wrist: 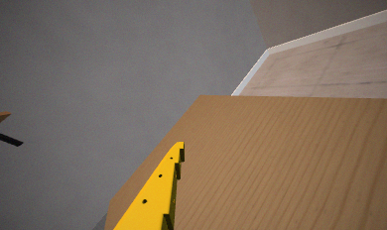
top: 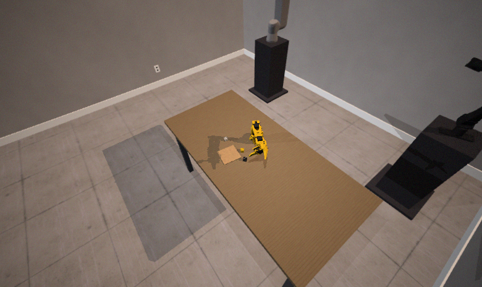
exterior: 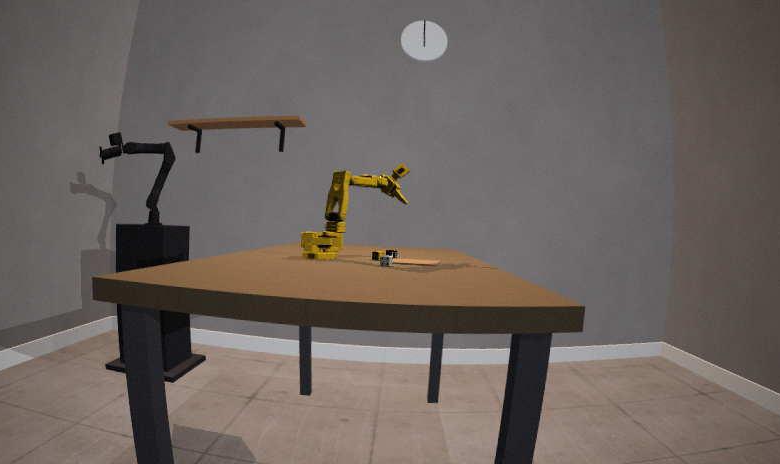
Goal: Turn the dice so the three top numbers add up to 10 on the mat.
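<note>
A tan square mat (top: 229,155) lies flat on the table; it also shows edge-on in the exterior view (exterior: 416,262). Three small dice lie off the mat. A white die (top: 225,138) (exterior: 385,261) sits beyond the mat's far corner. A yellow die (top: 241,149) (exterior: 376,255) lies just off the mat's right edge. A black die (top: 244,159) (exterior: 390,253) lies by the mat's near right corner. My yellow arm's gripper (exterior: 402,184) is raised high above the table, open and empty (top: 256,153). The wrist view shows only one yellow finger (wrist: 155,195) over bare table; no dice show there.
The arm's base (exterior: 322,244) stands on the table to the right of the mat. A black pedestal with a dark arm (exterior: 150,242) stands beside the table. A second black pedestal (top: 270,67) stands past the table's far end.
</note>
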Motion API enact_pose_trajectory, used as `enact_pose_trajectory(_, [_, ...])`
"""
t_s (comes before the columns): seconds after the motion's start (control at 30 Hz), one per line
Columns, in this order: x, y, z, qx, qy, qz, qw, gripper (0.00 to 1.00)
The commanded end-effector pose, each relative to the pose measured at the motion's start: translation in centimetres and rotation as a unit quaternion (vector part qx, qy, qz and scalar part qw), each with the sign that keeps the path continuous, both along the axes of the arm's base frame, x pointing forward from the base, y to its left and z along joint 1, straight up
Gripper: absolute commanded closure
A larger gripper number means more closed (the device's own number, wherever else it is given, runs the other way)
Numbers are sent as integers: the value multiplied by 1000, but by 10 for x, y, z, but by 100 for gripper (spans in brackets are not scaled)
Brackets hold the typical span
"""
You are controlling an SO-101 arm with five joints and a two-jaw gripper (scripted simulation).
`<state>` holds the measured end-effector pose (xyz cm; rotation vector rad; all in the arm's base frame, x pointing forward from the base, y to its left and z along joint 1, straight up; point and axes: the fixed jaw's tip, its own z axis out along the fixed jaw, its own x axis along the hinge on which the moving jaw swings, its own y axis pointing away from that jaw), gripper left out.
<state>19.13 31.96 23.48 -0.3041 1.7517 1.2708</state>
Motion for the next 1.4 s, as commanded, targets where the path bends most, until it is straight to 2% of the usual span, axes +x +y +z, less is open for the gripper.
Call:
enact_pose_trajectory(0.0, [0, -1, 2, 3, -1, 0, 1000, 0])
enact_pose_trajectory(0.6, [0, -1, 2, 3, -1, 0, 1000, 0])
enact_pose_trajectory(0.8, [5, -5, 0, -3, -1, -9, 1000, 1])
enact_pose_trajectory(1.03, [28, -25, -9, -31, 1, -49, 998, 4])
enact_pose_trajectory(1.1, [28, -25, -9, -31, 1, -49, 998, 4])
enact_pose_trajectory(1.23, [49, -48, -19, -59, 6, -89, 994, 7])
enact_pose_trajectory(1.37, [73, -80, -32, -96, 15, -141, 985, 12])
